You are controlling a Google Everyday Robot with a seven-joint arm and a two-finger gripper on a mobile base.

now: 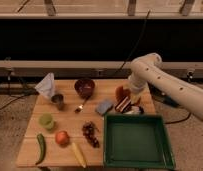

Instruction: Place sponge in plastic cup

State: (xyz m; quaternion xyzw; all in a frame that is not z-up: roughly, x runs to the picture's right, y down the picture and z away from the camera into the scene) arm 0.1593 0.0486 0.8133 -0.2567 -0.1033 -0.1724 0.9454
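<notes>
One wooden table (pixel 70 119), one white arm (pixel 165 85), one gripper (pixel 134 96). Cups: two. The plastic cup (pixel 46 120), light green, stands upright on the left side; the dark metal cup (pixel 58 101) stands just beyond it, farther back. Sponge (pixel 103 106): one, pale blue, flat on the wood near the table's middle, off the far-left corner of the green tray (pixel 137 162) and well apart from the plastic cup. Also one each: pale folded cloth (pixel 46 85) at the far-left corner, dark red bowl (pixel 84 88) at the far edge, spoon (pixel 80 106), tomato (pixel 62 137), long green vegetable (pixel 41 148), long yellow piece (pixel 78 154), dark bunch of grapes (pixel 89 134). The arm comes in from the right, its far end cut off by the frame, and bends down to the table's far-right part. There the gripper hangs over a red-and-white cluster (pixel 123 103) (what these things are, and how many, cannot be made out). The gripper blends into that cluster; whether it is apart or closed I cannot tell. It is right of the sponge and does not hold it.
</notes>
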